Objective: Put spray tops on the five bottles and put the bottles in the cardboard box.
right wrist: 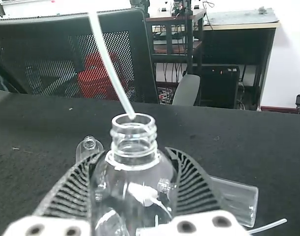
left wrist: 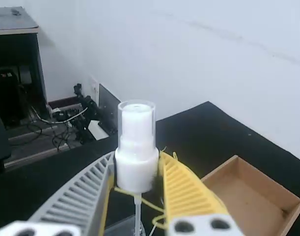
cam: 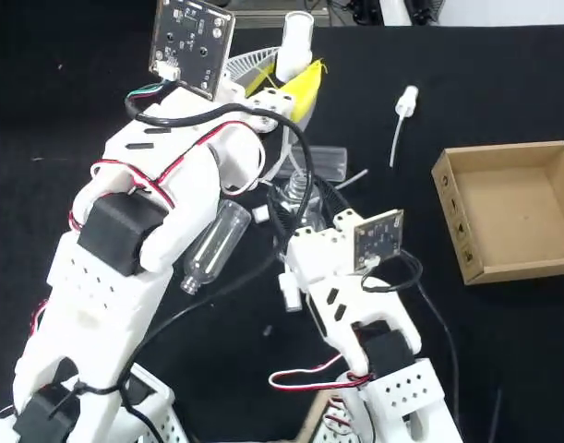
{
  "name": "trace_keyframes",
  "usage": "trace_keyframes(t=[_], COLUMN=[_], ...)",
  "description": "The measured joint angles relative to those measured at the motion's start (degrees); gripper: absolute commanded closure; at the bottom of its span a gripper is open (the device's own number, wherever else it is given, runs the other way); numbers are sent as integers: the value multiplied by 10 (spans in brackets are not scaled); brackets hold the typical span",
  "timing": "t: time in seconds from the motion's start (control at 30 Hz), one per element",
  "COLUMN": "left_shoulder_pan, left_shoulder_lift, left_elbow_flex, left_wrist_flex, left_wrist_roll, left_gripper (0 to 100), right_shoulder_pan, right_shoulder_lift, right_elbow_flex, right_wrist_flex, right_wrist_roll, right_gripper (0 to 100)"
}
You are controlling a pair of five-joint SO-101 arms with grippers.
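White plastic forms the spray top (left wrist: pixel 136 132), which the left gripper (left wrist: pixel 136 167) has pinched at the collar, its ribbed grey and yellow fingers closed snugly on it. It is held upright over the middle of the table (cam: pixel 522 369), near the far edge. A clear cap covers the nozzle, and a thin, pale dip tube (right wrist: pixel 109 59) hangs slanting below. Lower down and nearer the front, the right gripper (right wrist: pixel 135 160) has its dark ribbed fingers closed around the shoulders of an upright bottle (right wrist: pixel 132 130). The tube's tip sits at the bottle's open mouth, seemingly just inside the rim. The step in hand looks like feeding the tube in and seating the top. It would go best with the left arm squaring the top over the neck and lowering slowly, since the springy tube could catch on the rim and buckle. A firm right grip should stop the slick, round bottle turning as the collar meets the threads. As for materials, toward the left another bottle (cam: pixel 215 245) lies on its side on the matte black cloth. It is clear, thin-walled and cylindrical, like the held one with its rounded shoulders and ridged screw neck. Farther right a spare spray top (cam: pixel 403 111) lies flat. By the right edge sits the shallow brown cardboard box (cam: pixel 457 217), open-topped, with no bottle in it yet.
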Motion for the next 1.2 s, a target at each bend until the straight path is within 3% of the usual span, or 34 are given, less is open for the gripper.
trace_keyframes(t=[0.4,0.63,1.2], left_shoulder_pan=[18,25,9], left_shoulder_lift=[5,13,-70], left_elbow_flex=[7,105,121], left_wrist_flex=[47,47,95], left_wrist_roll=[0,1,-1], left_gripper=[964,838,830], right_shoulder_pan=[0,0,19], right_shoulder_lift=[0,0,0], right_elbow_flex=[0,0,0], right_wrist_flex=[0,0,0], right_wrist_roll=[0,0,0], right_gripper=[988,988,988])
